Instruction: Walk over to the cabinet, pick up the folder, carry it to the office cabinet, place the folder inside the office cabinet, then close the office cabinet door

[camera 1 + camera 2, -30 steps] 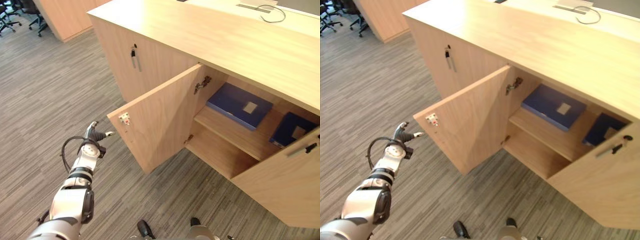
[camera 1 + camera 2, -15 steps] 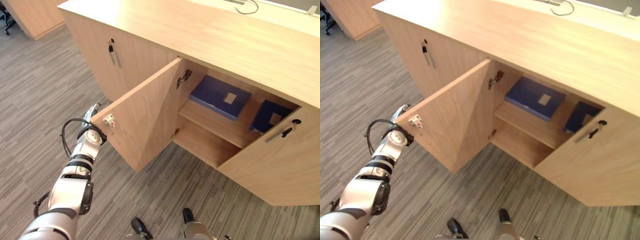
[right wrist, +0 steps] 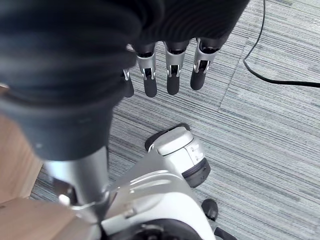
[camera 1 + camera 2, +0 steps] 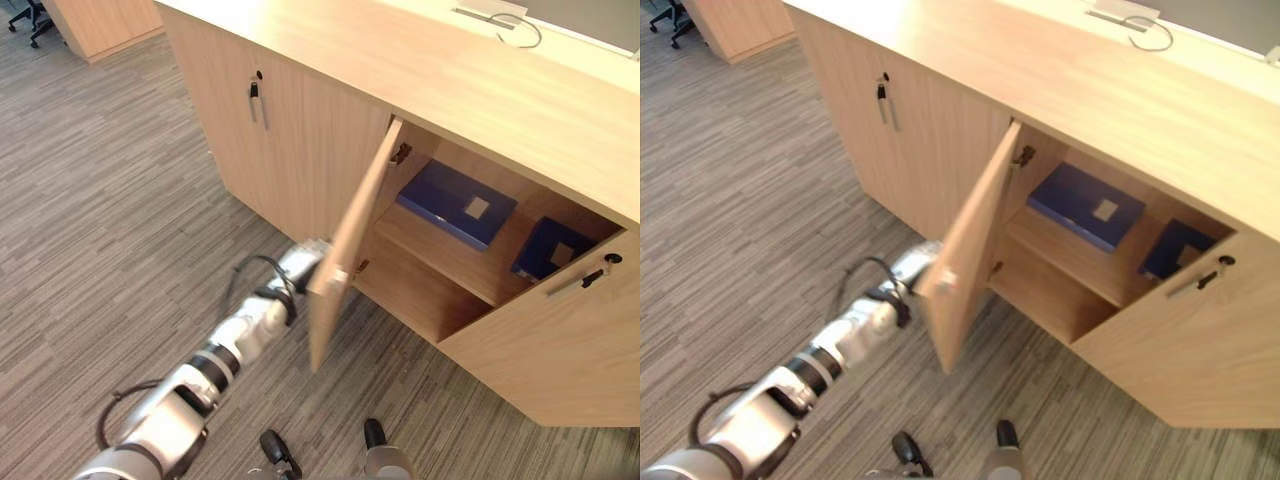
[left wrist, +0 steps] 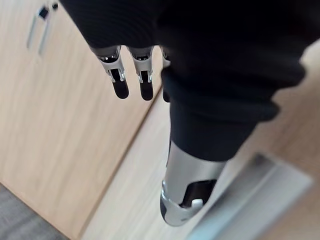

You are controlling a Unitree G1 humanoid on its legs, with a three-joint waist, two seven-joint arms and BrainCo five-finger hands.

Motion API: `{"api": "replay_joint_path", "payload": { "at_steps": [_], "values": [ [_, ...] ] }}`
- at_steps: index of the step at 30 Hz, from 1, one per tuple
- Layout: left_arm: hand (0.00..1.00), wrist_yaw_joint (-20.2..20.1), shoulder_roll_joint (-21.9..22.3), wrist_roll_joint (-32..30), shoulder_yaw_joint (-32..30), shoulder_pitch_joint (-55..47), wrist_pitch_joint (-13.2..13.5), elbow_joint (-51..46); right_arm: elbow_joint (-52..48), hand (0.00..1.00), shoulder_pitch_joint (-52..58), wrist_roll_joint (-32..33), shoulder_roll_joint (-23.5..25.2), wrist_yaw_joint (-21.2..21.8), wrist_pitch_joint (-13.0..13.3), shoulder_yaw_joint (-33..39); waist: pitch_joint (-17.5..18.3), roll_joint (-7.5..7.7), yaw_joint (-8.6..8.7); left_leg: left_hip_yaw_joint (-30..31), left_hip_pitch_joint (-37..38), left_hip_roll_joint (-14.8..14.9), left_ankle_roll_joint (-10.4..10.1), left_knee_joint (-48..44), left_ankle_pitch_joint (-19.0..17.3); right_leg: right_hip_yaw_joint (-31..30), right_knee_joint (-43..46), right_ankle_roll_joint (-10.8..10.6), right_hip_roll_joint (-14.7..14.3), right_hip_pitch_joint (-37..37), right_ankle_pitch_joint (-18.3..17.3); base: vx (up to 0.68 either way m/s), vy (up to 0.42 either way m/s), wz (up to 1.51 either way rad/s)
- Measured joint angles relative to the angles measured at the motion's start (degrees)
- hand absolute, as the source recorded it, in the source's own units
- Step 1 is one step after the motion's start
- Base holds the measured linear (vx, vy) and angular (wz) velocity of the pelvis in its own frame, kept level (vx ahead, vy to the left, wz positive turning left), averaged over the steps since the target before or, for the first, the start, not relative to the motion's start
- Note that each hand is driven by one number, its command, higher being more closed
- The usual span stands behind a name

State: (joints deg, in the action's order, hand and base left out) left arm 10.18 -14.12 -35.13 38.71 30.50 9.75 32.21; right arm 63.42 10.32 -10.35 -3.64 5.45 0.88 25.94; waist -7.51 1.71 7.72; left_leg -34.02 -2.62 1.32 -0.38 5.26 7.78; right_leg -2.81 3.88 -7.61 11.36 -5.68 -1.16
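The right hand [image 3: 171,66] is hanging above the grey carpet [image 4: 100,200], its fingers hanging straight and relaxed, gripping nothing. The left hand [image 4: 304,260] is reaching forward to the outer face of the office cabinet's [image 4: 480,90] left door [image 4: 355,215], close to its free edge. From the head views that door is standing nearly edge-on and is covering the fingertips. The left wrist view is showing the fingers [image 5: 120,77] straight and spread flat toward pale wood, curled round nothing; whether they are actually touching the panel cannot be made out.

Past the door, the blue folder [image 4: 455,203] is lying flat on the upper shelf [image 4: 430,245] inside the open compartment. A second blue folder [image 4: 548,250] is lying further along the same shelf, its near part being cut off by the right door [image 4: 540,350], which is standing closed with its handle [image 4: 592,277] facing outward. The lower compartment is lying in shadow.

To the left, a closed door [image 4: 290,140] is showing a handle [image 4: 257,98]. A dark cable [image 4: 520,22] is looping on the desk behind the cabinet, and an office chair [image 4: 28,12] is being cut off at the far corner.
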Motion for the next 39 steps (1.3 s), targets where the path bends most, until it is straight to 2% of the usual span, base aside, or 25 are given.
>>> {"api": "replay_joint_path", "payload": {
  "at_steps": [2, 5, 8, 11, 14, 15, 16, 17, 18, 20, 23, 26, 27, 28, 30, 31, 32, 33, 34, 35, 37, 39],
  "values": [
    [0.0, -3.92, 1.83, 1.73, 5.85, -4.43, 2.46, -0.22, 0.42, 0.0, -0.08, -1.09, -0.12, 0.69, -0.97, -0.02, -0.01, 0.0, 0.52, 0.47, 0.36, -0.1, 0.01, 0.0, -0.04, 0.79, -0.69, 0.09, 0.04, 0.88, -0.07, 0.0, -0.014, 0.08],
    [0.0, -8.72, 4.5, 5.91, 10.26, -10.24, 3.65, -0.22, 0.47, 0.0, -0.15, -2.04, -0.14, 1.42, -1.57, -0.09, -0.01, -0.03, 0.79, 0.79, 0.6, -0.01, -0.28, 0.0, -0.36, 1.1, -0.87, 1.07, -0.08, 1.14, -0.77, -0.01, -0.039, 0.02],
    [0.0, -12.57, 5.55, 10.42, 11.83, -12.97, 4.22, -0.21, 0.55, 0.0, -0.15, -2.04, -0.39, 2.35, -1.87, -0.31, 0.0, -0.04, 0.79, 1.12, 0.67, -0.08, -0.22, -0.01, -0.56, 1.4, -0.87, 1.25, -0.04, 1.39, -0.93, -0.01, -0.046, 0.04],
    [0.0, -14.0, 5.23, 12.58, 11.87, -13.78, 4.21, -0.17, 0.67, 0.0, -0.14, -2.03, -0.69, 2.88, -2.04, -0.64, 0.0, -0.05, 0.86, 1.75, 0.79, -0.14, -0.2, -0.05, -0.7, 2.27, -0.58, 1.88, 0.03, 1.8, -1.33, -0.01, -0.036, 0.12],
    [0.0, -14.83, 4.78, 15.01, 11.52, -14.96, 4.15, -0.17, 1.0, 0.0, -0.8, -2.07, -1.49, 3.18, -2.3, -1.41, -0.06, -0.08, 0.89, 0.97, 1.57, 0.58, -0.56, -0.27, -1.21, 3.69, 1.44, 2.63, -0.19, 1.19, -1.75, 0.01, -0.066, -0.17],
    [0.0, -15.07, 4.7, 15.77, 10.38, -16.33, 4.0, -0.17, 1.68, 0.0, -1.75, -2.03, -1.98, 3.18, -2.4, -2.37, -0.11, -0.27, 0.73, -1.01, 2.44, 1.34, -0.98, -0.3, -1.64, 8.9, 2.95, 3.48, -0.41, 0.31, -1.2, 0.01, -0.128, -0.91],
    [0.0, -15.37, 4.73, 16.76, 9.53, -17.52, 3.69, -0.17, 1.68, 0.0, -2.22, -2.1, -2.76, 3.26, -2.37, -3.78, -0.1, -0.49, 0.72, -3.67, 3.32, 2.26, -1.46, -0.31, -2.23, 15.02, 3.33, 5.34, -0.41, -0.02, -0.84, 0.01, -0.136, -1.09],
    [0.0, -15.46, 4.75, 17.23, 9.21, -17.92, 3.61, -0.17, 1.7, 0.0, -2.55, -2.12, -2.97, 3.3, -2.4, -4.25, -0.17, -0.7, 0.77, -4.94, 3.67, 2.69, -1.68, -0.32, -2.44, 17.85, 3.51, 6.29, -0.35, -0.2, -0.75, 0.02, -0.14, -1.19],
    [0.0, -16.03, 4.8, 17.74, 8.47, -18.42, 3.22, -0.14, 1.82, 0.0, -3.16, -2.11, -3.46, 3.25, -2.43, -4.78, -0.05, -1.04, 1.23, -7.41, 3.92, 3.55, -2.18, -0.31, -2.71, 23.45, 3.72, 7.09, -0.11, -0.61, -0.53, 0.03, -0.097, -0.85],
    [0.0, -16.86, 5.02, 19.06, 7.1, -18.62, 2.94, 0.48, 2.03, 0.0, -3.43, -2.19, -3.36, 3.18, -2.52, -4.82, -0.07, -1.07, 1.47, -9.34, 4.31, 4.13, -2.65, -0.36, -2.3, 23.59, 3.31, 6.35, -0.81, -1.04, 0.28, 0.04, -0.092, -0.72],
    [0.0, -17.3, 6.05, 23.13, -0.6, -22.06, 1.56, 3.97, 2.09, 0.0, -3.6, -2.27, -3.07, 1.94, -3.0, -5.8, -0.01, -1.14, 0.93, -13.23, 6.82, 6.25, -4.02, -0.91, -2.14, 21.21, -0.56, 5.45, -3.97, 1.08, 1.71, 0.04, -0.114, -0.71],
    [0.0, -15.42, 6.08, 29.28, -9.18, -25.61, -0.03, 5.76, 2.12, 0.0, -4.32, -1.73, -2.42, -0.05, -3.05, -5.78, 0.03, -1.15, -0.17, -16.48, 8.03, 10.14, -6.15, -4.33, -3.04, 19.41, -1.88, 5.65, -6.89, 2.15, 2.02, 0.04, -0.176, -0.67],
    [0.0, -14.49, 6.08, 31.42, -12.28, -26.63, -0.52, 6.16, 2.27, 0.0, -4.53, -0.77, -2.16, -0.97, -2.97, -5.81, 0.03, -1.14, -0.99, -17.29, 7.61, 13.45, -6.5, -9.86, -5.35, 18.55, -1.8, 6.02, -8.29, 2.4, 1.77, 0.11, -0.313, -0.65],
    [0.0, -13.81, 6.23, 33.06, -15.58, -27.8, -0.77, 6.2, 2.6, 0.0, -4.66, 0.55, -2.12, -1.46, -2.85, -5.83, -0.02, -1.14, -1.79, -17.9, 7.02, 17.65, -5.5, -17.78, -8.42, 17.61, -1.26, 7.37, -9.69, 3.02, 0.81, 0.13, -0.364, -0.77],
    [0.0, -12.75, 6.79, 34.33, -20.77, -29.26, -0.79, 7.07, 2.75, 0.0, -5.15, 1.53, -1.99, -2.08, -2.62, -6.21, -0.08, -1.49, -2.68, -18.74, 6.31, 23.77, -0.78, -29.17, -11.23, 14.86, -0.04, 8.92, -11.79, 3.32, -0.27, 0.12, -0.353, -0.87],
    [0.0, -10.77, 7.44, 36.27, -24.51, -30.0, -0.82, 8.54, 2.6, 0.0, -5.43, 2.9, -2.14, -2.77, -1.55, -7.75, -0.13, -2.16, -3.11, -17.35, 5.28, 28.64, 2.33, -37.5, -11.63, 11.82, 1.39, 10.41, -13.6, 3.56, -1.29, 0.12, -0.347, -1.25],
    [0.0, -9.02, 8.04, 38.16, -27.66, -30.22, -0.77, 10.21, 2.59, 0.0, -5.99, 3.84, -2.22, -3.61, -0.84, -9.24, -0.63, -2.47, -3.56, -10.36, 2.41, 30.52, 2.43, -43.73, -14.04, 8.65, 2.68, 11.65, -14.9, 3.28, -2.1, 0.11, -0.29, -1.24],
    [0.0, -8.27, 8.38, 39.23, -28.82, -30.2, -0.77, 11.12, 2.58, 0.0, -6.3, 4.42, -2.32, -4.0, -0.69, -9.73, -0.7, -2.76, -3.57, -5.96, 0.55, 29.62, 1.24, -45.41, -16.44, 7.45, 3.37, 11.84, -15.21, 2.93, -2.24, 0.06, -0.11, -1.17],
    [0.0, -7.27, 9.02, 40.72, -30.45, -30.39, -0.74, 12.33, 2.67, 0.0, -6.57, 4.79, -2.41, -4.59, -0.69, -9.76, -0.98, -2.67, -4.0, 1.25, -1.73, 26.15, -0.02, -45.75, -19.52, 5.24, 4.04, 12.07, -15.4, 2.89, -2.41, 0.04, -0.044, -0.92],
    [0.0, -6.92, 9.37, 41.61, -31.18, -30.95, -0.73, 12.42, 2.73, 0.0, -6.58, 4.8, -2.38, -4.78, -0.64, -9.76, -1.0, -2.61, -4.21, 4.05, -2.5, 24.29, -0.38, -45.13, -20.26, 4.05, 4.39, 12.16, -15.46, 2.85, -2.51, 0.06, -0.025, -1.06],
    [0.0, -5.8, 10.37, 46.87, -32.35, -33.0, 0.13, 13.46, 2.91, 0.0, -6.6, 5.0, -2.38, -5.34, -0.52, -9.76, -1.11, -2.84, -4.53, 12.97, -4.86, 16.73, -1.4, -38.1, -20.97, 0.49, 5.31, 11.65, -15.42, 2.83, -2.87, 0.05, 0.034, -0.9],
    [0.0, -5.44, 11.38, 50.35, -34.49, -33.95, 0.99, 15.46, 3.57, 0.0, -6.51, 6.0, -2.77, -5.62, -0.24, -9.76, -1.03, -3.22, -4.92, 16.3, -3.57, 12.57, -2.85, -27.85, -19.91, -1.5, 5.58, 10.67, -15.58, 2.48, -3.44, 0.01, 0.123, -0.7]
  ]
}}
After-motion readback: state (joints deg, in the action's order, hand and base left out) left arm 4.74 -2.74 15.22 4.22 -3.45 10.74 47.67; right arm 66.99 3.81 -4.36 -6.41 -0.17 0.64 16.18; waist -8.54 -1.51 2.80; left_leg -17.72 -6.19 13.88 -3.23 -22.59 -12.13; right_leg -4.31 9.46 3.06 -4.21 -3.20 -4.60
